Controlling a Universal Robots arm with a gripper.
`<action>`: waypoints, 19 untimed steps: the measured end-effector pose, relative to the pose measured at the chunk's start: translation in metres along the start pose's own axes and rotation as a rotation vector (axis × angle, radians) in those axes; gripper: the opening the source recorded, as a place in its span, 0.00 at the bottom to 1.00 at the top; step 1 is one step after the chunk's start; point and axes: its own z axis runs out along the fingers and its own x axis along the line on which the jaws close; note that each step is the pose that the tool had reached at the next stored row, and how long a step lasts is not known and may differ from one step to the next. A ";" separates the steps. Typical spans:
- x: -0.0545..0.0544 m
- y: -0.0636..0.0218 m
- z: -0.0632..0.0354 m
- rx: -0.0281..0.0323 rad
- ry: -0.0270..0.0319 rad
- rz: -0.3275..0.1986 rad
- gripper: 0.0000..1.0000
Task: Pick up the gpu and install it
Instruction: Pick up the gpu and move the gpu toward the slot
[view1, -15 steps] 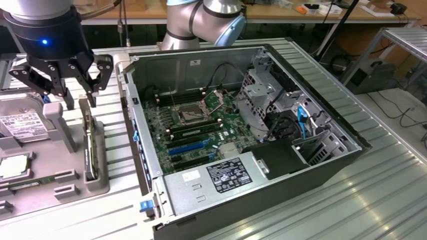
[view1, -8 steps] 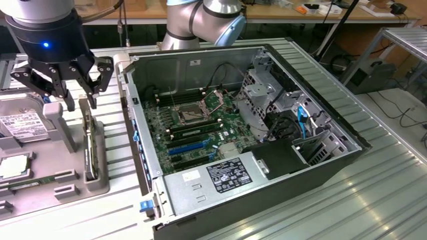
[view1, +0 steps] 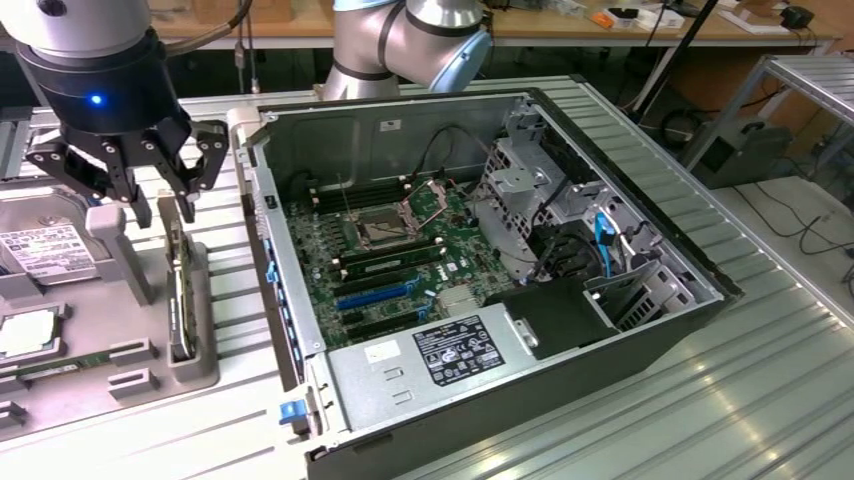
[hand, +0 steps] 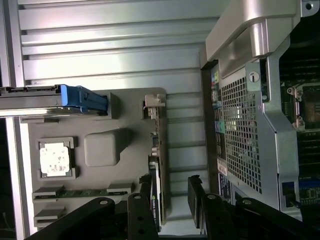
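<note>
The gpu (view1: 178, 300) is a thin dark card standing on edge in a slot of the grey parts tray (view1: 120, 390), at the exterior view's left of the computer case. My gripper (view1: 160, 212) hangs open just above the card's far end, holding nothing. In the wrist view the gpu (hand: 157, 150) runs between my open gripper (hand: 170, 192), closer to one black fingertip (hand: 146, 186) than to the other, and its silver bracket end (hand: 154, 102) points away from me.
The open computer case (view1: 667, 270) lies beside the tray, motherboard (view1: 387, 250) exposed with a blue slot (view1: 374, 295). The tray also holds a silver hard drive (view1: 47, 250), a CPU (hand: 54, 159) and a green memory stick (hand: 75, 192). Ribbed metal table (view1: 694, 400) all around.
</note>
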 end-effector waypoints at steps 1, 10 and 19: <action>0.000 0.0000 0.0007 0.0000 0.0000 0.000 0.42; 0.001 -0.0004 0.0070 0.0001 0.0001 0.000 0.42; 0.003 -0.0019 0.0112 0.0001 0.0001 0.000 0.42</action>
